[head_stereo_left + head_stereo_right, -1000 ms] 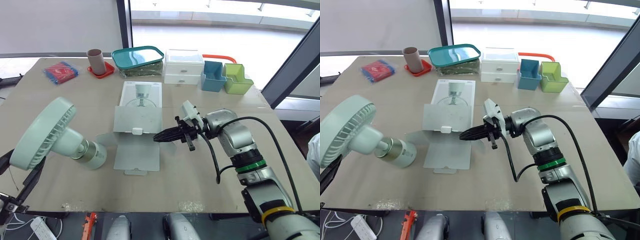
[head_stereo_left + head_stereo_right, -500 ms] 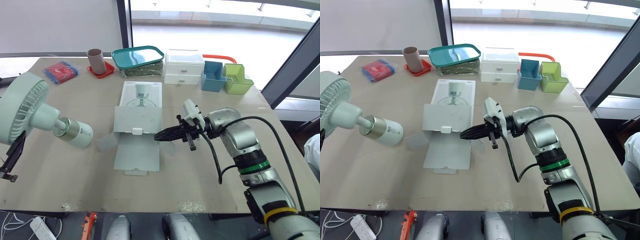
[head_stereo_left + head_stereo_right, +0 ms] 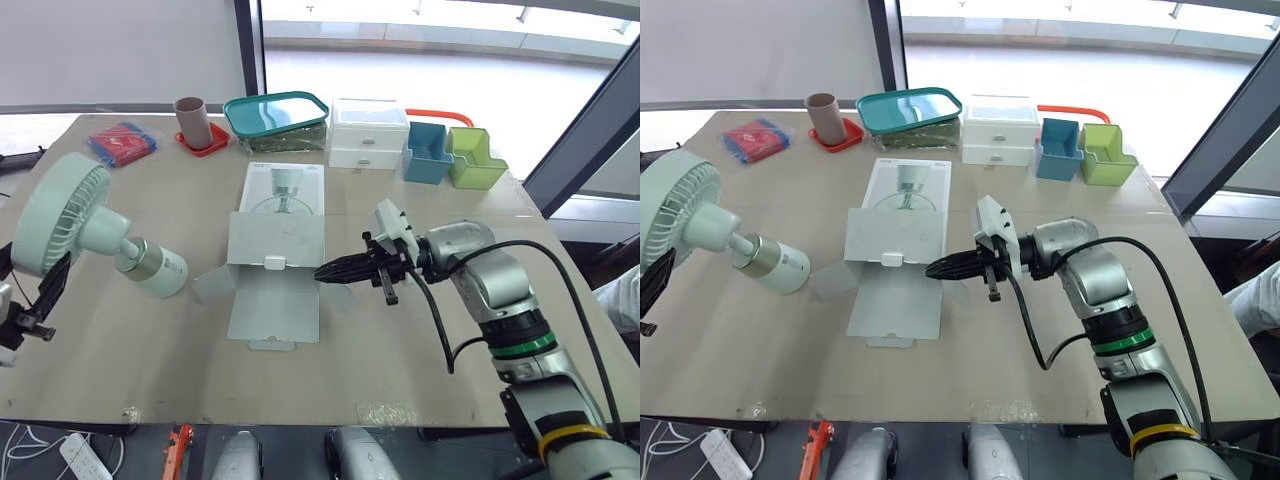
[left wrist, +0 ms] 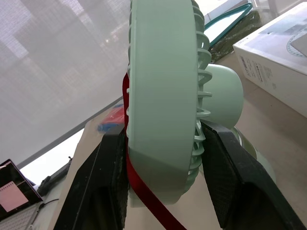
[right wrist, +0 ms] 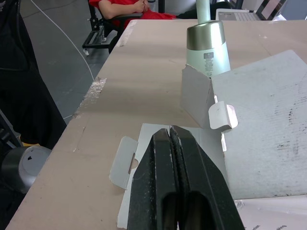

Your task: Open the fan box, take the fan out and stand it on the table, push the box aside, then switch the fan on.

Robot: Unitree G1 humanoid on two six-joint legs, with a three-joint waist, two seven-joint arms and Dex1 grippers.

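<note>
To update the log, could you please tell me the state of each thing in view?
fan: out of the box, tilted, held by its head.
fan box: open, flaps spread, lying flat.
left end effector: shut on the fan.
right end effector: shut, empty, at the box's flaps.
teal container: lid on.
white drawers: closed.

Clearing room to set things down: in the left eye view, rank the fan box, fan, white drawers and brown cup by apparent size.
1. fan box, flaps spread open.
2. fan, held up nearer the camera, so its place against the box is unsure.
3. white drawers.
4. brown cup.
</note>
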